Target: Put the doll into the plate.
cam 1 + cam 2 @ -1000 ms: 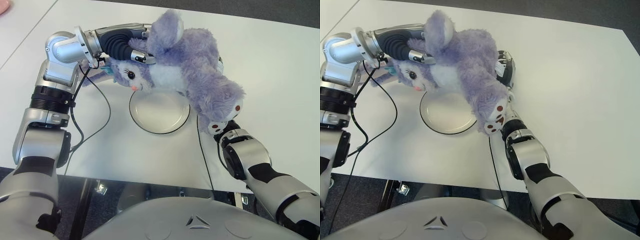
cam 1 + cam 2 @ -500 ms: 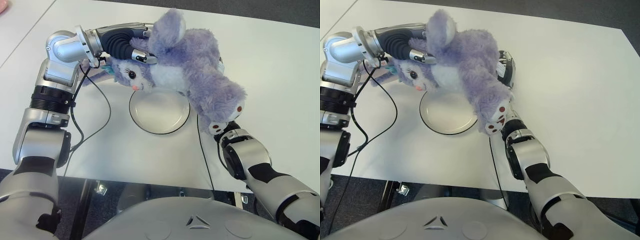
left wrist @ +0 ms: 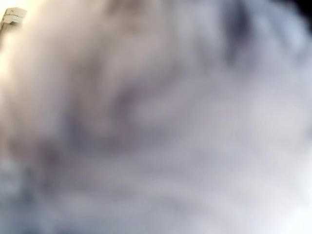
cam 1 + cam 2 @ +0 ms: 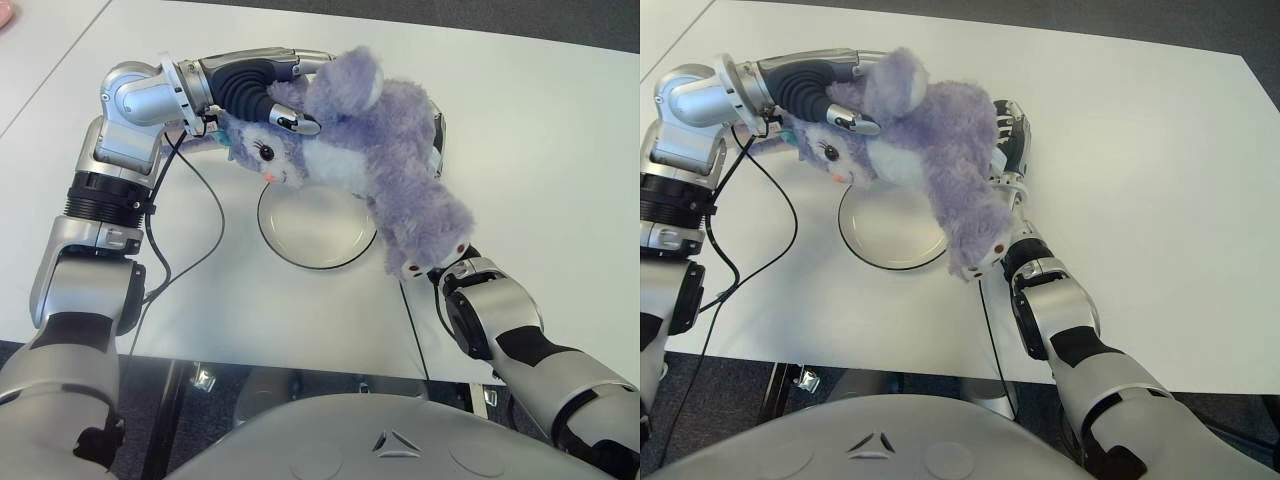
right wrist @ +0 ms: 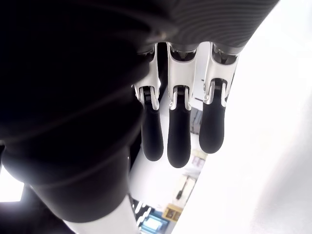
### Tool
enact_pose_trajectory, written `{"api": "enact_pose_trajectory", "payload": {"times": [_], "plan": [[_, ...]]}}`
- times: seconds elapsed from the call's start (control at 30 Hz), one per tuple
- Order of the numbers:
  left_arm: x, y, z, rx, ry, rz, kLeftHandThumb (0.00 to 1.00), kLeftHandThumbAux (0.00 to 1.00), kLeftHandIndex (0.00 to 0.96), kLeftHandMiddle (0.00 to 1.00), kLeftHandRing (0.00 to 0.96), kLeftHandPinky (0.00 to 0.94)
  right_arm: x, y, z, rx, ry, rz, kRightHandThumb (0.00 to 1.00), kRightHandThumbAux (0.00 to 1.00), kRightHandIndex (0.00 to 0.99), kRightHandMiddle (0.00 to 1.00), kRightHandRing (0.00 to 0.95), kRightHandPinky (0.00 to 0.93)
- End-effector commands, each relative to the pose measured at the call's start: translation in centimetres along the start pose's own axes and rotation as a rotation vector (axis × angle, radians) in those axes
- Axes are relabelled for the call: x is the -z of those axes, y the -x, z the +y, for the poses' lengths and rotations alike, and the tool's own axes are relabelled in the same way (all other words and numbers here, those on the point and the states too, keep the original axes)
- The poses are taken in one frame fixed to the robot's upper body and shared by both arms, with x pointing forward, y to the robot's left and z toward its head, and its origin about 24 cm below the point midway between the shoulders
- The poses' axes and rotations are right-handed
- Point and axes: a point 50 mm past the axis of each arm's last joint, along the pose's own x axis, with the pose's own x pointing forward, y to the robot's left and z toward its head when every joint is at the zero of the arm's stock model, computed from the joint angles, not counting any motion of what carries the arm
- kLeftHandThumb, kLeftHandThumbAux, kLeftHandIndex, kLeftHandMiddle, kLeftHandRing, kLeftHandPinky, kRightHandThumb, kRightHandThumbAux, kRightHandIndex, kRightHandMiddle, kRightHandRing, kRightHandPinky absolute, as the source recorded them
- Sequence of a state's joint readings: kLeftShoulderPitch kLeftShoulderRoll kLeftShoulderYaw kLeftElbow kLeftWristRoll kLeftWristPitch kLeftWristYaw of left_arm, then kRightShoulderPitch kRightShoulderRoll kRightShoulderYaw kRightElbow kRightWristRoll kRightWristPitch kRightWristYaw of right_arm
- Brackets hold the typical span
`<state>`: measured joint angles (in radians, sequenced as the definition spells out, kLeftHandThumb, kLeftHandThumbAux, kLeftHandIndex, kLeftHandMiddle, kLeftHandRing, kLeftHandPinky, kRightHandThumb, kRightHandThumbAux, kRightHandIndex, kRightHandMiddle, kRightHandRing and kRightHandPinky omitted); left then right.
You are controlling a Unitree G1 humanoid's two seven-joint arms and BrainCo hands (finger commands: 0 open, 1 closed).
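Note:
A purple plush doll (image 4: 375,160) hangs tilted over the table, head to the left, feet down at the right. My left hand (image 4: 272,100) is shut on its head and ear, and purple fur (image 3: 156,126) fills the left wrist view. The white plate (image 4: 300,252) with a dark rim lies below the doll's face and belly. The doll's feet (image 4: 425,255) hang just beyond the plate's right rim. My right hand (image 4: 1012,135) shows behind the doll on its right. Its fingers (image 5: 178,131) are straight and hold nothing.
A black cable (image 4: 208,215) loops over the white table (image 4: 560,170) left of the plate, and another (image 4: 412,330) runs to the front edge near my right forearm. The table's front edge lies close below the plate. A pink object (image 4: 5,10) sits at the far left corner.
The doll's body and feet have swung down and left, closer to the plate's right rim. My left hand has shifted slightly right with the head. My right hand is still partly hidden behind the doll.

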<state>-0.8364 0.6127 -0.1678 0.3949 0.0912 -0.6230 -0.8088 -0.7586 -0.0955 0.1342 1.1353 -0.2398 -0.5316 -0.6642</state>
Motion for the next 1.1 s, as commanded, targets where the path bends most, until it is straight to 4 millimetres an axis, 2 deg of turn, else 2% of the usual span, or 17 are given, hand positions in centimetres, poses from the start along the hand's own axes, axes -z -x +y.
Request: {"api": "enact_pose_trajectory", "payload": {"times": [0.03,0.23,0.67,1.1], "plan": [[0.1,-0.6,-1.1,-0.017,0.009,0.038,0.254,0.277,0.000,0.000,0.000,0.000,11.5,15.3,-0.4,-0.174,0.169,0.510,0.121,0.998,0.306,0.385,0.437,0.454],[0.2,-0.7,-1.1,-0.014,0.004,0.055,0.263,0.281,0.000,0.000,0.000,0.000,11.4,15.4,-0.5,-0.156,0.183,0.497,0.124,0.998,0.308,0.386,0.436,0.453],[0.6,-0.9,-1.3,-0.009,0.015,0.070,0.244,0.285,0.000,0.000,0.000,0.000,11.8,15.4,-0.7,-0.178,0.152,0.531,0.058,0.998,0.301,0.380,0.420,0.436],[1.2,-1.0,-1.5,-0.007,0.002,0.093,0.231,0.284,0.000,0.000,0.000,0.000,11.9,15.5,-0.9,-0.177,0.144,0.537,0.077,0.998,0.306,0.376,0.407,0.417]]}}
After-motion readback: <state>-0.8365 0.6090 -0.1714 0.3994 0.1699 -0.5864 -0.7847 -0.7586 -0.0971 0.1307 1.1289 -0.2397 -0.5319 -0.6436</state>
